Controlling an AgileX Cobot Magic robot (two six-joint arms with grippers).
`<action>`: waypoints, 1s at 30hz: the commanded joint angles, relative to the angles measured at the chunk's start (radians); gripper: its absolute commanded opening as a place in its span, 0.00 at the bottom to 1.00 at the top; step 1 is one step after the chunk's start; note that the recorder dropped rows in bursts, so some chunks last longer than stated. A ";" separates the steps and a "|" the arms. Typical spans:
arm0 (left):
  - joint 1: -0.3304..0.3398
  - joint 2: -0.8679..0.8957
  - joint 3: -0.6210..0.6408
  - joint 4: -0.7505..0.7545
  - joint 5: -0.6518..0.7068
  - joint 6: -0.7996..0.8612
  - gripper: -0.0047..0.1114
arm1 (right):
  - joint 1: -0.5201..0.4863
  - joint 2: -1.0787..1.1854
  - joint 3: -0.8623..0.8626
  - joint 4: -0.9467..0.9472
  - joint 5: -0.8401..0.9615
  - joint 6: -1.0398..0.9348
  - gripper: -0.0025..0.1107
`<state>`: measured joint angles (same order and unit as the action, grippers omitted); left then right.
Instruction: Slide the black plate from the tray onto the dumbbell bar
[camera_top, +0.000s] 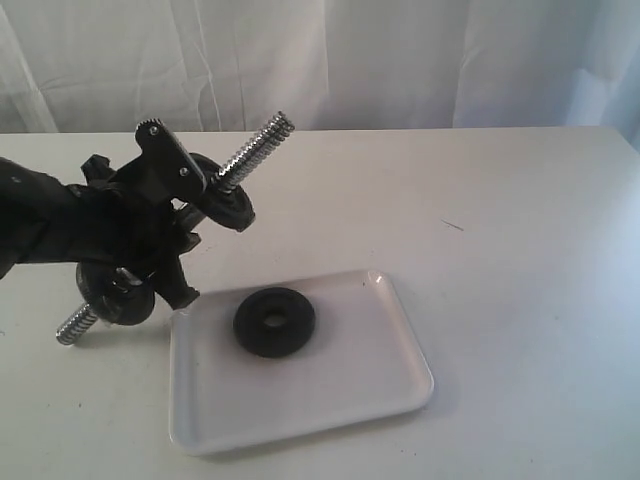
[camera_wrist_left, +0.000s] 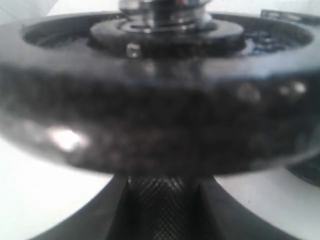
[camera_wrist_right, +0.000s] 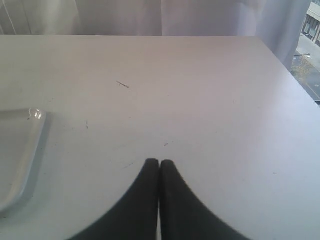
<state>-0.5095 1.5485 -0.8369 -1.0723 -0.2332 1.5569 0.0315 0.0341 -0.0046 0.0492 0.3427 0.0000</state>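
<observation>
One black plate (camera_top: 274, 321) lies flat on the white tray (camera_top: 380, 385), near its far left part. My left gripper (camera_top: 168, 222) is shut on the dumbbell bar (camera_top: 255, 143), holding it tilted above the table to the left of the tray, one threaded end pointing up and right. Two more black discs sit on the bar, one above the gripper (camera_top: 226, 203) and one below it (camera_top: 113, 292). In the left wrist view the upper disc (camera_wrist_left: 160, 115) fills the picture, and the knurled bar (camera_wrist_left: 165, 200) lies between the fingers. My right gripper (camera_wrist_right: 159, 166) is shut on nothing, over bare table.
The white table (camera_top: 500, 220) stretches right of the tray, with a small dark mark (camera_top: 452, 225) on it. A white curtain (camera_top: 400, 60) hangs behind the far edge. The tray's corner (camera_wrist_right: 22, 145) shows in the right wrist view.
</observation>
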 joint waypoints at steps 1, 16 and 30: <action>-0.002 -0.107 0.019 -0.056 -0.106 0.010 0.04 | -0.003 -0.002 0.005 0.003 -0.008 0.000 0.02; -0.002 -0.156 0.163 -0.142 -0.166 0.014 0.04 | -0.003 -0.002 0.005 0.003 -0.008 0.000 0.02; -0.002 -0.232 0.210 -0.194 -0.268 0.012 0.04 | -0.003 -0.002 0.005 0.086 -0.380 0.266 0.02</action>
<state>-0.5112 1.3822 -0.5977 -1.2629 -0.3833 1.5796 0.0315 0.0341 -0.0008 0.0380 0.1196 0.0852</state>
